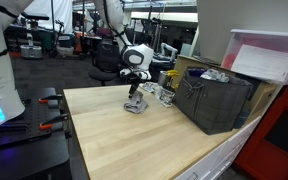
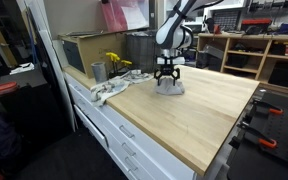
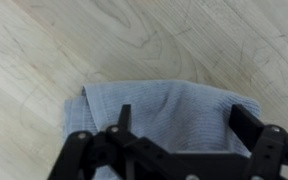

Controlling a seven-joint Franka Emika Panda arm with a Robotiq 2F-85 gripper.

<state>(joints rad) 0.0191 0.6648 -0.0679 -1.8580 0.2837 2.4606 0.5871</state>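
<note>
A folded light blue-grey cloth [image 3: 174, 112] lies on the wooden tabletop [image 3: 104, 45]. My gripper [image 3: 184, 118] hangs straight over it with its two black fingers spread wide apart, one at each side of the cloth's middle, and nothing between them. In both exterior views the gripper [image 1: 134, 90] [image 2: 167, 73] is just above the cloth [image 1: 135, 105] [image 2: 171, 87], at the far part of the table. I cannot tell whether the fingertips touch the cloth.
A dark crate [image 1: 216, 98] stands on the table beside a white-lidded bin [image 1: 269, 55]. A metal cup [image 2: 98, 71], a yellow item [image 2: 115, 62] and a crumpled grey rag [image 2: 112, 88] lie near the table's end. Clamps [image 1: 46, 110] sit at the table edge.
</note>
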